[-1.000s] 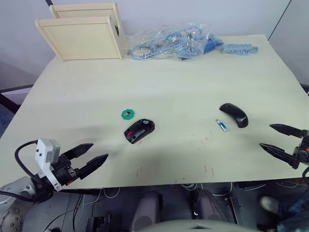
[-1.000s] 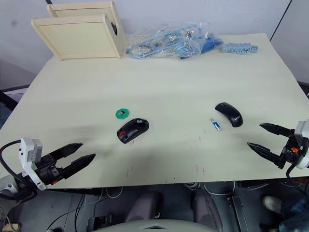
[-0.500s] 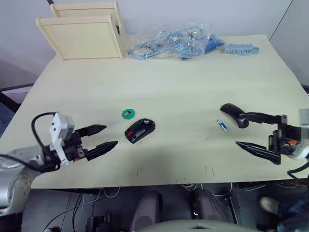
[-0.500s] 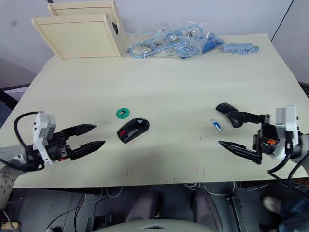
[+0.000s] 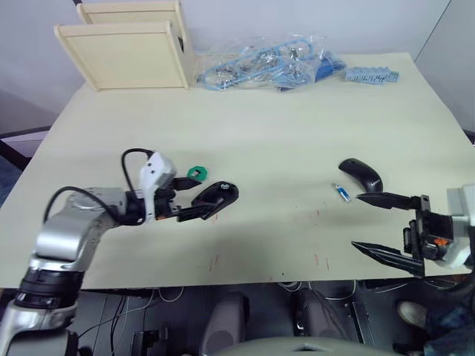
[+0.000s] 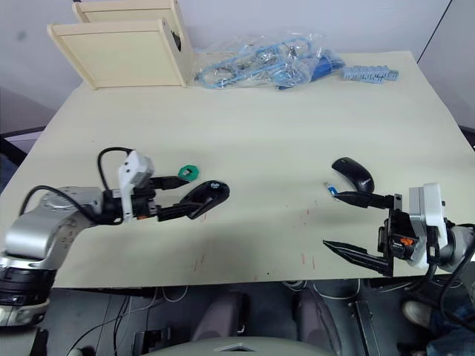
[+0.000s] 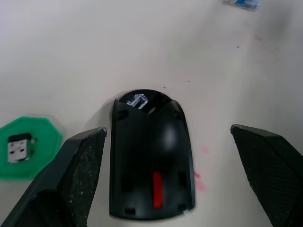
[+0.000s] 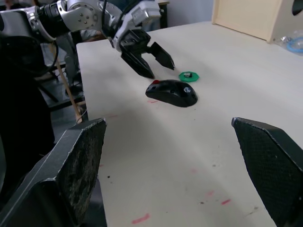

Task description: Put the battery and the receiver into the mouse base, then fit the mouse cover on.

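Note:
The black mouse base (image 5: 215, 199) with red parts lies left of the table's middle. My left gripper (image 5: 202, 196) is open, one finger on each side of the base's rear end (image 7: 150, 175). Just beyond its far finger, the receiver (image 7: 19, 149) sits on a green disc (image 5: 196, 173). Over on the right lies the blue battery (image 5: 341, 193), and beside it the glossy mouse cover (image 5: 361, 176). My right gripper (image 5: 356, 221) is open and holds nothing, hovering near the front edge with one fingertip close to the battery and cover.
Two pale wooden boxes (image 5: 126, 55) stand at the far left corner. A clear plastic bag of blue cables (image 5: 260, 63) and a strip of blue parts (image 5: 369, 75) lie along the far edge. The table's front edge runs just below both grippers.
My left gripper has moved right and now straddles the mouse base. My right gripper has moved left toward the cover and battery. Both stay open.

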Robot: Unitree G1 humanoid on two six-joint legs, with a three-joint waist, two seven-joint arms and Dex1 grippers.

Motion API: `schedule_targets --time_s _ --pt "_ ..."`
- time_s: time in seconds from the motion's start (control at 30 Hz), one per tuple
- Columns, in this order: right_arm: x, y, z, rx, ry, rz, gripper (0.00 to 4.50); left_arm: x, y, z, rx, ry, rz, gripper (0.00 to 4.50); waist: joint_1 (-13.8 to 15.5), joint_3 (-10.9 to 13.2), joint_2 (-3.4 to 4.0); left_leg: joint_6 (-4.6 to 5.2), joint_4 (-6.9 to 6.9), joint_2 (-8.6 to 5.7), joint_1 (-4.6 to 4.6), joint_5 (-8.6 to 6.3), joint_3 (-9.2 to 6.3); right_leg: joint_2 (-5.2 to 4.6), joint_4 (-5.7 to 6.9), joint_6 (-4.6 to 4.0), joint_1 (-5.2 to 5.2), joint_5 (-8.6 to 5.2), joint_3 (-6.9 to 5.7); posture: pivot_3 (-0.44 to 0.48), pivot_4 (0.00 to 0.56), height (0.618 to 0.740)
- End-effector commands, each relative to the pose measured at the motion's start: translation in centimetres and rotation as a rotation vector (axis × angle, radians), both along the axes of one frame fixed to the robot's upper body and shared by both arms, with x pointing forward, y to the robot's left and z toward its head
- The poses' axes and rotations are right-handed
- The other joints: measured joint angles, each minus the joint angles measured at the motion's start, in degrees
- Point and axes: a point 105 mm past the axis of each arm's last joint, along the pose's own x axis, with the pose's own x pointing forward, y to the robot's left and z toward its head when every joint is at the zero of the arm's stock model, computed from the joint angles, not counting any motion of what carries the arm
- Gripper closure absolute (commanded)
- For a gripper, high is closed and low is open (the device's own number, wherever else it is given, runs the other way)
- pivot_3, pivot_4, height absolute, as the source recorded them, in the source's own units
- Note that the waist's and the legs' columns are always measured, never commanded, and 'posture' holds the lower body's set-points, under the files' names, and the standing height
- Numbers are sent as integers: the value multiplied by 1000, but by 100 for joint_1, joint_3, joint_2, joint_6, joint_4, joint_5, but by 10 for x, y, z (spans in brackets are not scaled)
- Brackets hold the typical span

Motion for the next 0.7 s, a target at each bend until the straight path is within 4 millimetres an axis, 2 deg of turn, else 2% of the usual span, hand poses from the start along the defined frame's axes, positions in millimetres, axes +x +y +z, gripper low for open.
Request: schedule_targets --time_s 0.03,0.2,0.53,0.7 --pt "-5 3 10 1 -71 -18 56 4 -6 3 54 -46 -29 0 -6 2 -3 0 0 1 1 0 0 2 0 0 0 0 0 0 150 740" --pt "-10 3 8 11 -74 -49 56 13 -8 -4 98 -54 17 0 20 4 -7 0 0 0 -1 0 -2 1 1 0 0 0 -2 0 150 740" --pt "-11 1 6 14 -79 -78 56 17 -16 -16 123 -59 26 0 15 7 -12 0 2 0 -1 0 -4 0 3 0 0 0 -3 0 150 740" --pt "-8 0 5 15 -83 -84 0 16 -16 -19 129 -52 8 1478 20 7 -12 0 2 -1 0 0 -4 0 3 0 0 0 -3 0 150 740"
